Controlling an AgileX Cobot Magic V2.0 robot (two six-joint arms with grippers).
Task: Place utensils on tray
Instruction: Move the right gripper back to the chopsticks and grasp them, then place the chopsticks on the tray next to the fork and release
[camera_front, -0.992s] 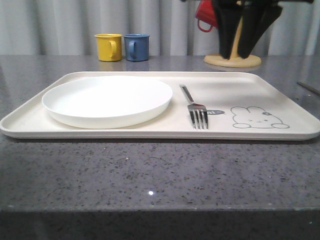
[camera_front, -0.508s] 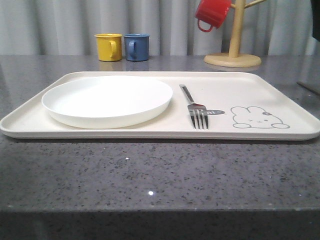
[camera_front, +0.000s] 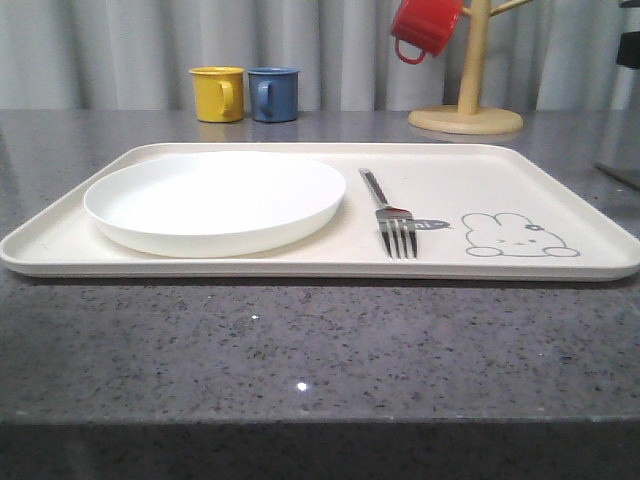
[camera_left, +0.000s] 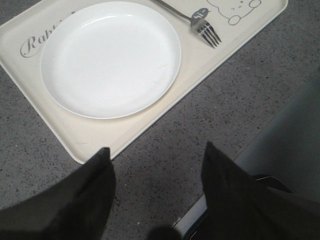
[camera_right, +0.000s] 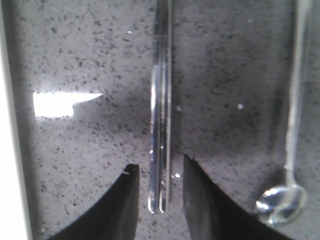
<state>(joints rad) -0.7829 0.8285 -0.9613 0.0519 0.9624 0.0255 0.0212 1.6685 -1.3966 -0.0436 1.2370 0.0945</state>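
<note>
Now the right end effector (camera_right: 159, 187), released, is straddling the chopsticks (camera_right: 161, 110) on the bench (camera_right: 90, 60), spoon (camera_right: 290, 130) lying beside them.

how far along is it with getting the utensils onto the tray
Done: the fork lies on the tray beside the plate. In hand: the open right gripper straddles the chopsticks on the counter, not yet gripping. Left: chopsticks and spoon.

Front cam low at counter (camera_front: 320, 350) edge, facing forward across tray (camera_front: 560, 180); left wrist cam looks down on same tray (camera_left: 60, 135) and fork (camera_left: 200, 25); right wrist cam close above counter (camera_right: 90, 60), chopsticks (camera_right: 161, 110).
</note>
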